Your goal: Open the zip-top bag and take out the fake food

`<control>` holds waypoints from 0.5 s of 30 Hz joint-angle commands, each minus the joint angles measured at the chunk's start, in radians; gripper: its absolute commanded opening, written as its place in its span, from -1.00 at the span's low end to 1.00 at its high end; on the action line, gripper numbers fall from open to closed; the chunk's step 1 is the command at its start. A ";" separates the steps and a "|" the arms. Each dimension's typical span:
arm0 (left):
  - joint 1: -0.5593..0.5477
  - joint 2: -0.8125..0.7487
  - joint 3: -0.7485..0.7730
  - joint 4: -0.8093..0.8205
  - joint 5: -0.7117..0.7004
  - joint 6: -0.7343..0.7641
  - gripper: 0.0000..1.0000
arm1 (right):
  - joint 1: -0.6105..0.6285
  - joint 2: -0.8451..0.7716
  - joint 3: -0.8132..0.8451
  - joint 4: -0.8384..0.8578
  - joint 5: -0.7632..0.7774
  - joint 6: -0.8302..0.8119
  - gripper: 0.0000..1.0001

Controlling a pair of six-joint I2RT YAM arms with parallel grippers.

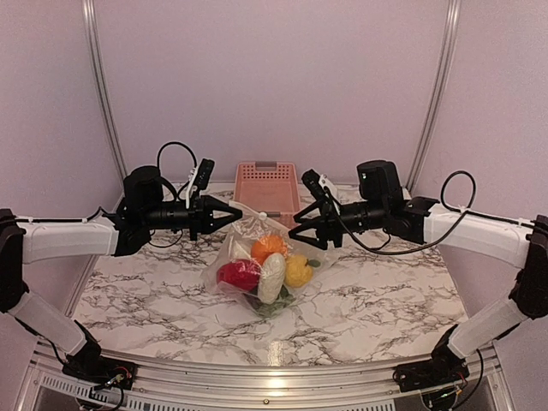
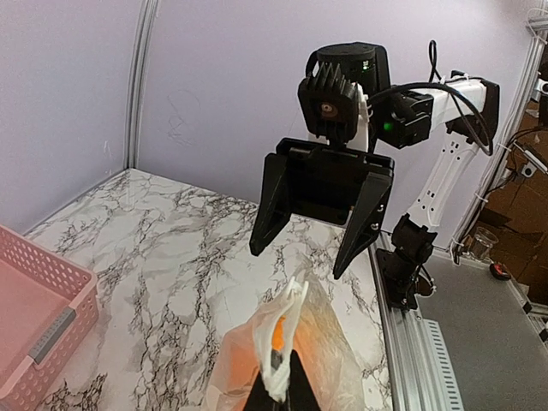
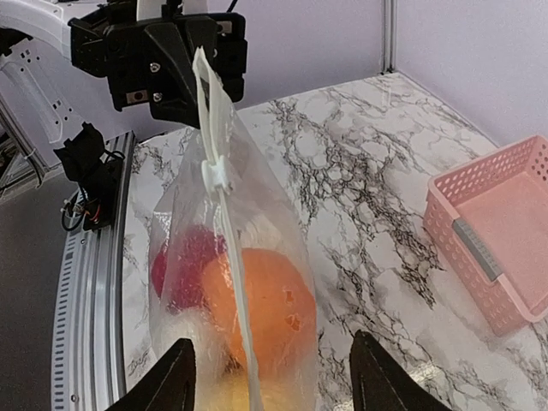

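Observation:
The zip-top bag (image 1: 250, 229) stands on the marble table, its white zip strip (image 3: 214, 128) held up. My left gripper (image 1: 233, 215) is shut on the strip's left end, seen close in the left wrist view (image 2: 287, 390). Inside the bag lies the fake food: an orange piece (image 1: 269, 247), a red one (image 1: 240, 275), a white one (image 1: 272, 277) and a yellow one (image 1: 298, 271). My right gripper (image 1: 295, 233) is open at the bag's right end. Its fingers (image 3: 163, 381) stand wide on either side of the bag (image 3: 257, 223) without pinching it.
A pink slotted basket (image 1: 267, 184) sits at the back of the table, behind the bag. The table's metal rail (image 2: 411, 342) runs along the edge near the arm bases. Purple walls enclose the back and sides.

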 commanded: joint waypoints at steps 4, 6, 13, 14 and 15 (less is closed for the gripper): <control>-0.001 -0.053 -0.038 0.069 -0.032 0.012 -1.00 | 0.047 0.060 0.042 -0.082 0.069 -0.028 -0.10; -0.001 -0.061 -0.050 0.082 -0.041 0.011 -1.00 | 0.048 0.072 0.068 -0.106 0.082 -0.038 -0.44; 0.001 -0.106 -0.099 0.095 -0.101 0.027 -0.89 | 0.063 0.060 0.247 -0.218 0.122 -0.085 -1.00; 0.001 -0.115 -0.106 0.092 -0.109 0.031 -0.82 | 0.069 0.065 0.284 -0.246 0.123 -0.100 -1.00; 0.001 -0.124 -0.116 0.086 -0.118 0.035 -0.73 | 0.077 0.074 0.315 -0.274 0.123 -0.116 -1.00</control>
